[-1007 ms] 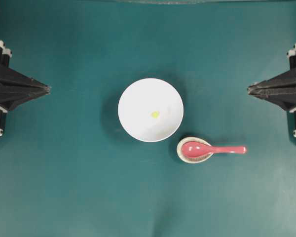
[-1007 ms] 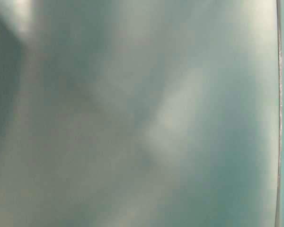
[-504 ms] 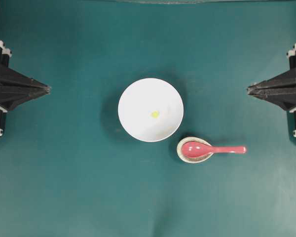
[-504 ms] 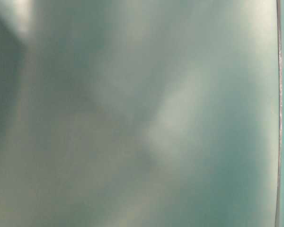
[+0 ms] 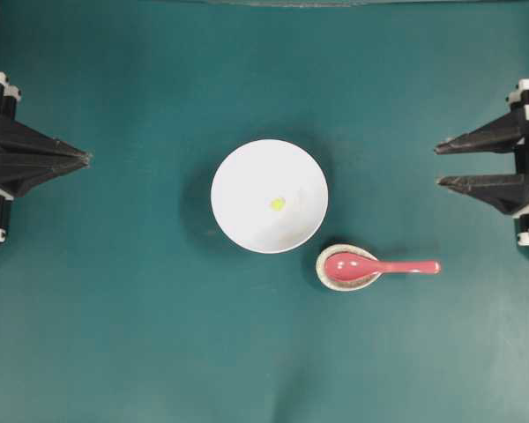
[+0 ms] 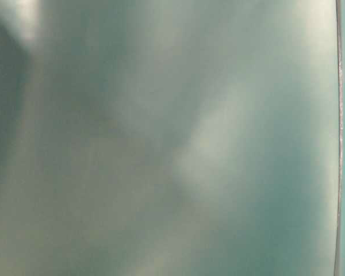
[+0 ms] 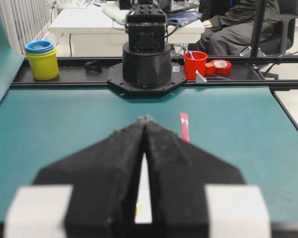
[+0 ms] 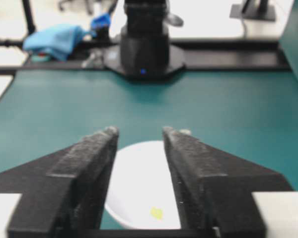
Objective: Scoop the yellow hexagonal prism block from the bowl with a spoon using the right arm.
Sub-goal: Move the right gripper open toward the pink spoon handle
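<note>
Right black two-finger gripper (image 5: 437, 164): jaws apart, empty | left gripper (image 5: 86, 159): jaws together | tiny yellow block (image 5: 277, 204) in white bowl (image 5: 238, 176) | glossy pink-red spoon (image 5: 379, 266) on speckled rest (image 5: 328, 278)

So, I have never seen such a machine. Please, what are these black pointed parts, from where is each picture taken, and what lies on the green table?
The black wedges are two robot grippers. From above, the left gripper has its jaws shut; the right gripper has its jaws open. Neither holds anything. Two pictures come from cameras on the wrists, looking along the jaws. The table-level picture is too blurred to read. On the table stands a white bowl with a tiny yellow block inside. Beside it a pink spoon lies with its scoop in a small speckled rest.
</note>
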You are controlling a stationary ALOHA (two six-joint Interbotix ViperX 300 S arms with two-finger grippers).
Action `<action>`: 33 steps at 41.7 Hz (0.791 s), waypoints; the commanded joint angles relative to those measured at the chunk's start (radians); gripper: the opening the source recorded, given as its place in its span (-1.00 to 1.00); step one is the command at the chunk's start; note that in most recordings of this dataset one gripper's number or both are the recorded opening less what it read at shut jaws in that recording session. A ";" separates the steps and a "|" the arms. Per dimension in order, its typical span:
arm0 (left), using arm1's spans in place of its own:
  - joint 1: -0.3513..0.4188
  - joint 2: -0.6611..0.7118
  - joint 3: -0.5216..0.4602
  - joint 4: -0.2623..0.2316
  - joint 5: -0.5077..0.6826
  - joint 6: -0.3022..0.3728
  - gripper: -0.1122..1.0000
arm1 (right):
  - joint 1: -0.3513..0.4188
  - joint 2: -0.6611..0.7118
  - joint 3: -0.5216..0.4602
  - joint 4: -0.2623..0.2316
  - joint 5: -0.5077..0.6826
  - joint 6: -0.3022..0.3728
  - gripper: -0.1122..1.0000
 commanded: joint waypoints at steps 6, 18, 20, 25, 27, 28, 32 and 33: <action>0.012 0.005 -0.021 0.003 0.000 0.000 -0.80 | -0.002 0.074 -0.002 0.029 -0.046 0.002 0.14; 0.015 0.005 -0.021 0.003 0.006 0.002 -0.80 | 0.006 0.268 0.008 0.084 -0.150 0.003 0.14; 0.015 0.005 -0.021 0.003 0.006 0.000 -0.80 | 0.014 0.305 0.009 0.095 -0.169 0.003 0.14; 0.015 0.005 -0.021 0.002 0.011 0.000 -0.80 | 0.043 0.396 0.009 0.118 -0.222 0.003 0.14; 0.015 0.005 -0.021 0.003 0.015 0.000 -0.80 | 0.054 0.426 0.009 0.126 -0.244 0.003 0.14; 0.015 0.005 -0.021 0.003 0.017 0.000 -0.80 | 0.058 0.439 0.011 0.129 -0.252 0.003 0.14; 0.015 0.005 -0.021 0.002 0.017 0.000 -0.80 | 0.083 0.486 0.015 0.149 -0.279 0.003 0.14; 0.015 0.005 -0.021 0.003 0.017 0.000 -0.80 | 0.089 0.495 0.015 0.155 -0.285 0.003 0.14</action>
